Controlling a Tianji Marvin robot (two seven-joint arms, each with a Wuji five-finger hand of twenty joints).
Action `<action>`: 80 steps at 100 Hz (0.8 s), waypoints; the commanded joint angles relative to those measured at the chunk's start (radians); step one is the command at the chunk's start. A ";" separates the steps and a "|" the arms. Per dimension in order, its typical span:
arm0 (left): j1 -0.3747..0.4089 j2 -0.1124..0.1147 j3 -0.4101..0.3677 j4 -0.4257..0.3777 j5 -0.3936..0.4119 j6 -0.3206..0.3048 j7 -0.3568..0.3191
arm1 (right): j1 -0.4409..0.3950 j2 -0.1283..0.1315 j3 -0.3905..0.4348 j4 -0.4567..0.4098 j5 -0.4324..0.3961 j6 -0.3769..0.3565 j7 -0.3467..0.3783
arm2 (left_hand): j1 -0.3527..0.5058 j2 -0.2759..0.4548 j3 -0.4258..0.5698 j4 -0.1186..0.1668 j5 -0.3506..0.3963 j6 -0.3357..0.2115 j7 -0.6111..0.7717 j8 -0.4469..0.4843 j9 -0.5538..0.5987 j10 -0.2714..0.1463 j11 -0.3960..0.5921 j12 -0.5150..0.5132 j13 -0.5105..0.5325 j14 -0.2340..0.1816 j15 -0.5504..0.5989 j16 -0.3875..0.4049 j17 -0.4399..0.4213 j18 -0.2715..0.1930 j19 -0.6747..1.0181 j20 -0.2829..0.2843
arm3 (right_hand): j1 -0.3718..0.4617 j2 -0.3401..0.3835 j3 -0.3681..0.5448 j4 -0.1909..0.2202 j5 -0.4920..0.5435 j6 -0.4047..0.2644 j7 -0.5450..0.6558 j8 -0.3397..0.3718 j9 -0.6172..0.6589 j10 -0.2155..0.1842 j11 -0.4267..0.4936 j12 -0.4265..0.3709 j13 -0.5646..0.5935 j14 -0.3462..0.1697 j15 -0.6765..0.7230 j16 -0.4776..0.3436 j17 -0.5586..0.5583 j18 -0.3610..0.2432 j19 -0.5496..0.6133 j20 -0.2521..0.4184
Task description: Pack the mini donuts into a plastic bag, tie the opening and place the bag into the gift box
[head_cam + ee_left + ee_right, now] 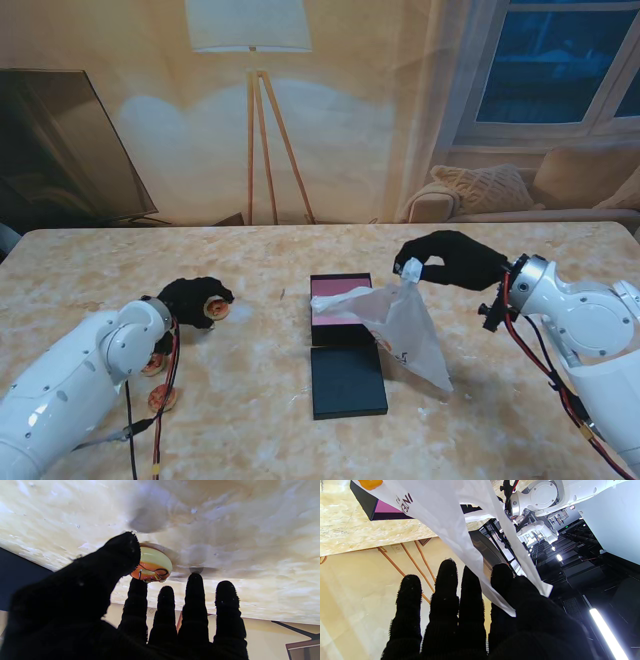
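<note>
My right robot hand point(448, 260) pinches the top edge of the plastic bag point(410, 325) between thumb and index finger, raised over the right half of the desk point(260, 390). I hold it high, I think, so the bag hangs free and its mouth can open toward the left, where the donuts come from. The low corner of the bag touches the desk close to the right side of the gift box point(345, 345). In the right wrist view the film point(460, 530) runs between the thumb and the fingers point(446, 585), and an orange shape shows through the bag far from the hand; it could be a donut already inside, but I cannot be sure.

The gift box lies open in the middle of the desk: the pink tray farther from me, the dark lid point(348, 382) nearer to me.

My left robot hand point(195, 298) is closing on one mini donut point(216, 309) toward the left edge of the desk. The left wrist view shows the thumb point(120, 552) and the index finger still open around the glazed donut point(152, 566) on the desk, the other three fingers straight. Two more donuts point(160, 385) wait nearer to me, partly hidden by the left arm.

In my judgement the packing is in progress; tying and boxing are not yet done.
</note>
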 commanded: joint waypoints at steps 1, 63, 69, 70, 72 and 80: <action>0.001 -0.004 0.010 0.012 -0.004 0.008 -0.014 | -0.010 -0.005 -0.002 -0.006 -0.003 0.000 0.012 | -0.007 -0.051 0.036 -0.031 0.033 -0.009 0.058 0.041 -0.013 -0.013 -0.008 -0.019 0.017 -0.002 -0.025 -0.046 -0.010 -0.026 0.000 -0.009 | 0.127 0.010 0.146 0.045 0.035 -0.264 0.010 0.031 0.008 -0.027 -0.010 0.011 -0.002 -0.014 -0.008 0.021 -0.005 -0.006 0.002 0.003; 0.028 -0.015 0.021 0.009 0.010 0.037 0.065 | -0.004 -0.012 -0.011 0.000 -0.013 0.011 -0.009 | 0.091 -0.107 0.094 -0.031 0.041 0.017 0.589 0.454 0.194 0.178 0.130 0.095 0.275 0.100 0.268 0.133 0.294 -0.016 0.244 0.019 | 0.127 0.012 0.144 0.045 0.032 -0.264 0.009 0.030 0.003 -0.027 -0.009 0.010 -0.007 -0.010 -0.008 0.020 -0.004 -0.007 0.004 0.003; 0.031 -0.013 0.020 0.004 0.021 0.038 0.065 | -0.003 -0.012 -0.012 0.001 -0.012 0.014 -0.008 | 0.097 -0.105 0.092 -0.030 0.049 0.014 0.612 0.473 0.246 0.172 0.168 0.130 0.327 0.088 0.294 0.146 0.344 -0.029 0.278 0.026 | 0.128 0.013 0.144 0.045 0.032 -0.264 0.009 0.030 0.004 -0.027 -0.009 0.010 -0.007 -0.009 -0.007 0.020 -0.003 -0.007 0.004 0.003; 0.031 -0.012 0.021 0.004 0.025 0.037 0.066 | -0.003 -0.012 -0.012 0.001 -0.012 0.014 -0.008 | 0.097 -0.105 0.092 -0.030 0.049 0.014 0.612 0.473 0.246 0.172 0.168 0.130 0.327 0.088 0.294 0.146 0.344 -0.029 0.278 0.026 | 0.128 0.013 0.144 0.045 0.032 -0.264 0.009 0.030 0.004 -0.026 -0.009 0.010 -0.006 -0.010 -0.007 0.020 -0.003 -0.007 0.005 0.003; 0.030 -0.011 0.022 0.004 0.033 0.036 0.067 | -0.002 -0.012 -0.012 0.002 -0.012 0.014 -0.007 | 0.100 -0.105 0.092 -0.030 0.053 0.013 0.619 0.478 0.266 0.166 0.186 0.145 0.347 0.080 0.304 0.151 0.363 -0.035 0.290 0.028 | 0.128 0.012 0.143 0.045 0.032 -0.264 0.009 0.029 0.004 -0.027 -0.008 0.010 -0.005 -0.011 -0.006 0.020 -0.003 -0.007 0.004 0.003; 0.030 -0.009 0.020 0.003 0.037 0.033 0.061 | 0.000 -0.012 -0.013 0.003 -0.012 0.016 -0.006 | 0.115 -0.105 0.082 -0.044 0.079 0.018 0.630 0.482 0.346 0.128 0.260 0.198 0.429 0.056 0.351 0.188 0.434 -0.062 0.340 0.035 | 0.129 0.012 0.143 0.045 0.032 -0.264 0.010 0.030 0.005 -0.027 -0.008 0.010 -0.005 -0.011 -0.006 0.020 -0.003 -0.007 0.004 0.003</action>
